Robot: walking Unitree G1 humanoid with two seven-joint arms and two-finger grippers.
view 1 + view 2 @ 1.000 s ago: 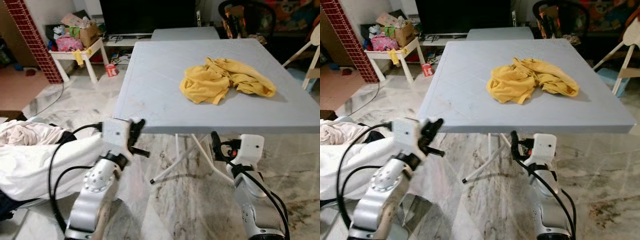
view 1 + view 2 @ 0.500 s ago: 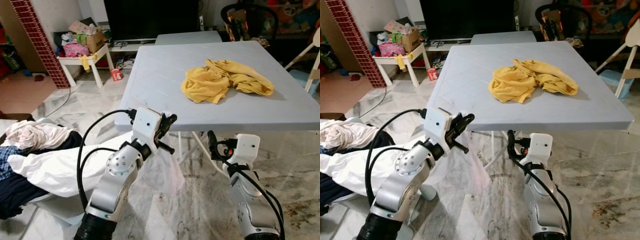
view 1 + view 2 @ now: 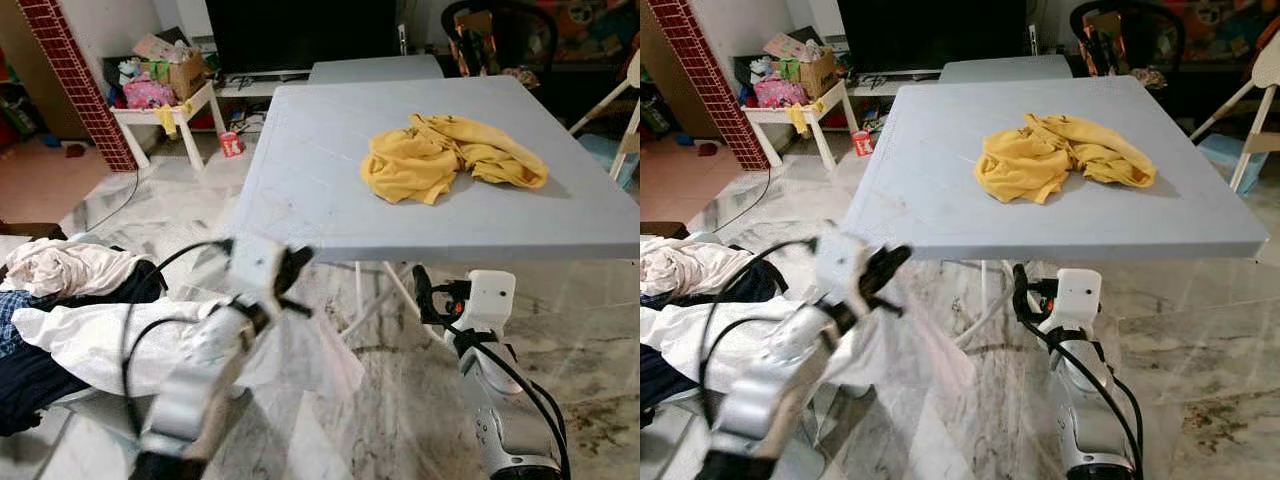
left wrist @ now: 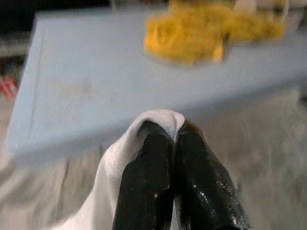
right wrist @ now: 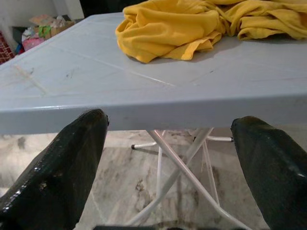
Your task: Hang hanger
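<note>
It is a home living room: a big TV (image 3: 300, 35) by the wall, marble floor (image 3: 400, 390), a folding table (image 3: 300, 180), and laundry (image 3: 60, 300) piled beside.

We find no text, label, brand, number or sign that we can read. The red can (image 3: 231, 145) on the floor and the cardboard box (image 3: 183, 68) beyond it are too small and blurred to make out.

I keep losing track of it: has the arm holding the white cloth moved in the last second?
Yes. The left gripper, shut on the white cloth, has shifted a little and dipped slightly.
</note>
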